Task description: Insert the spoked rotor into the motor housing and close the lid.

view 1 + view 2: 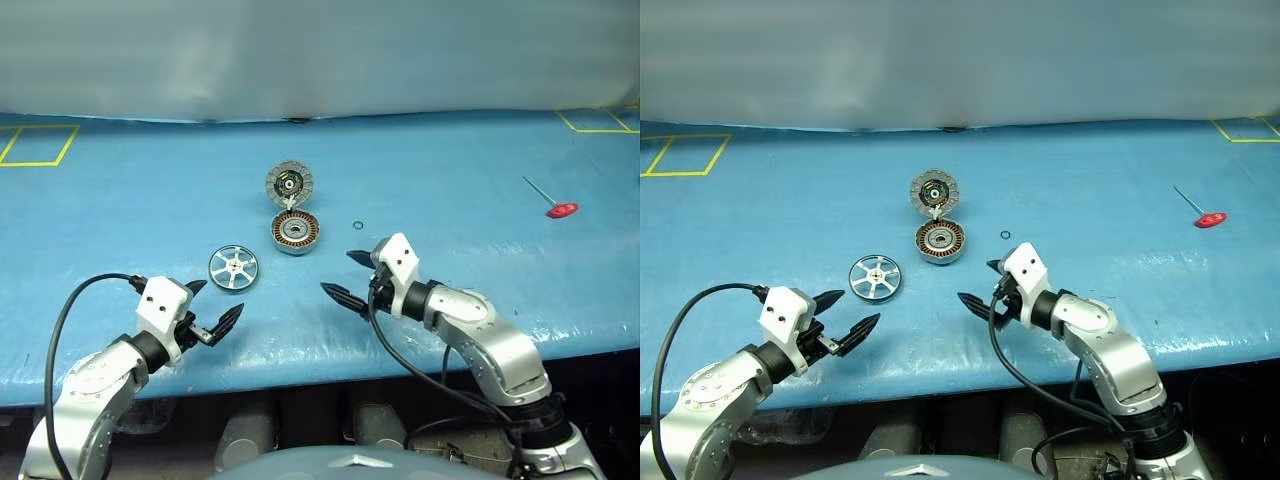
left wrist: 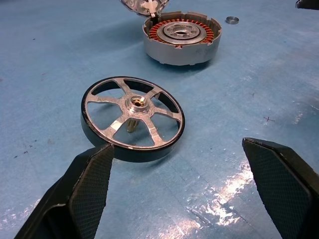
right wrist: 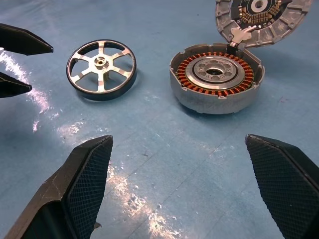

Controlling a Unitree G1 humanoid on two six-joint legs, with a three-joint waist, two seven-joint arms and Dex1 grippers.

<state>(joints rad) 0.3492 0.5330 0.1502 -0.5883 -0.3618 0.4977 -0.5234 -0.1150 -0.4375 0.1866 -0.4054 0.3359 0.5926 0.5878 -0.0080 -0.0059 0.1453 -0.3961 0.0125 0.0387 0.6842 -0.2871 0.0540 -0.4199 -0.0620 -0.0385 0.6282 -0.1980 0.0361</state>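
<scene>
Left gripper: we are holding it wide open, empty, near the spoked rotor.
Right gripper: we are keeping nothing, fingers wide apart, facing the motor housing.
Lid: standing open behind the housing.

Both arms are showing rounded silver-grey metal shells joined by black rings, each ending in a white boxy wrist block. A black cable is looping along the left arm. Tapered black fingers are bearing a fine cross-hatched grip texture.

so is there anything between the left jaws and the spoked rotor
No, just bare blue table. In the left wrist view the open left gripper faces the spoked rotor with nothing between.
</scene>
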